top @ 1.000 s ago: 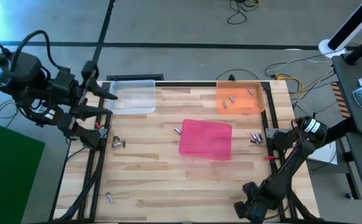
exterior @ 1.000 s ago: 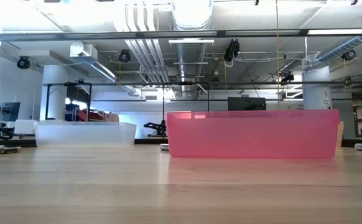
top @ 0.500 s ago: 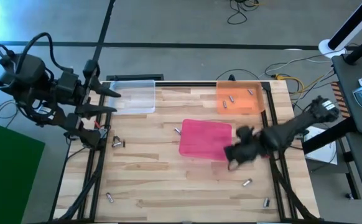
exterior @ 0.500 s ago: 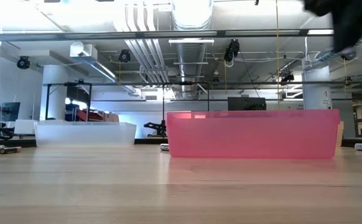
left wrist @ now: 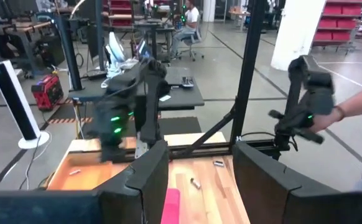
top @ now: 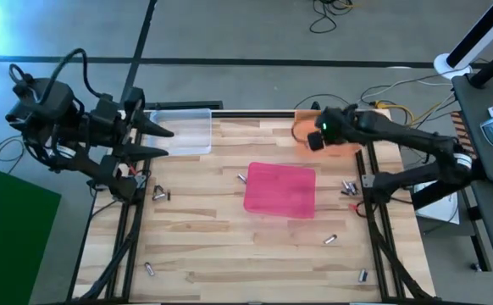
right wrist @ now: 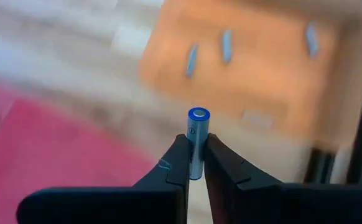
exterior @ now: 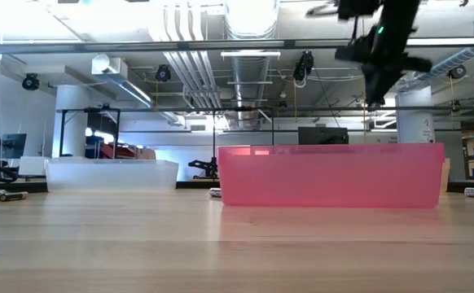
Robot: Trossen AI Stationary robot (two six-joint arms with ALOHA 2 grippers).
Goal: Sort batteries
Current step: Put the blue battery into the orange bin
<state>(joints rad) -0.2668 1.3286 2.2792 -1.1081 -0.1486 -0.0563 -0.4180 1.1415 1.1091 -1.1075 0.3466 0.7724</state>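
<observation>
My right gripper hangs above the near left corner of the orange tray, shut on a silvery battery with a blue-ringed end. Three batteries lie in that tray. More batteries lie loose on the wooden table: beside the pink tray, at the right edge, toward the near right and at the left. My left gripper waits open at the table's far left, beside the clear tray. My right gripper pinches the battery's lower half between its two fingertips. The battery lies along the fingers, and its blue-ringed end sticks out past the tips. The fingers point downward in the low view. The battery is lifted clear above the tray's edge.
The pink tray stands in the middle of the table and blocks much of the low view. Dark frame rails run along the table's left and right edges. A person's arm shows beyond the table in the left wrist view.
My right gripper has swung from the table's near right corner, past the pink tray's right end, toward the far edge, and now hangs over the orange tray. My left gripper has eased a little toward the right.
</observation>
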